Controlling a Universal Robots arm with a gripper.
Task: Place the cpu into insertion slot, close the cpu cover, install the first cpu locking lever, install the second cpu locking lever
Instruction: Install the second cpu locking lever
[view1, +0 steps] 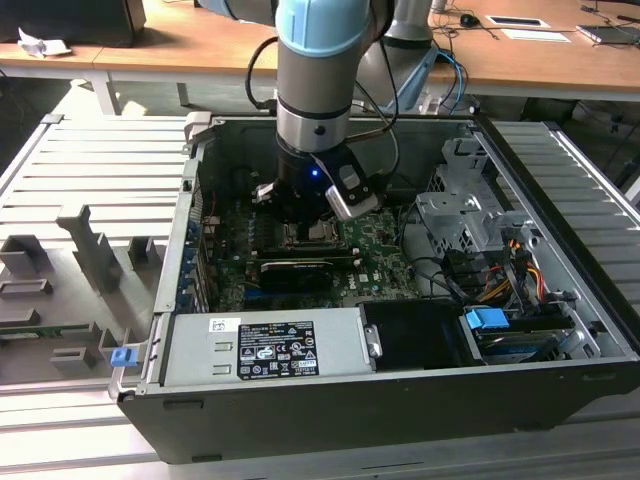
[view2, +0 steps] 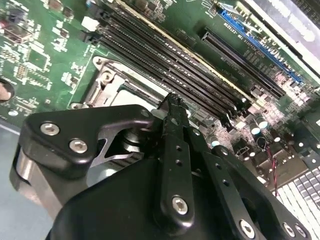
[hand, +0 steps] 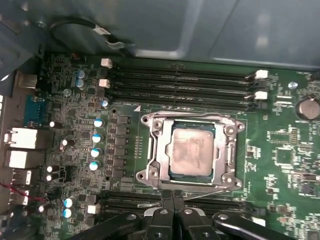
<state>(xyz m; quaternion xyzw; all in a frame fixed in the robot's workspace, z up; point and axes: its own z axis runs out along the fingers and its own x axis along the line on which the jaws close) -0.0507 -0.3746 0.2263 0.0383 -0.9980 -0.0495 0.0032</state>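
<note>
Inside the open computer case (view1: 560, 290), the arm hides most of the insertion slot (view1: 312, 233) in the exterior view. Gripper (hand: 172, 200) fingers pressed together, holding nothing, just beside the cpu cover (hand: 155, 145). Cover lies flat over the slot; cpu (hand: 192, 150) sits seated, silvery face showing through its window.
</note>
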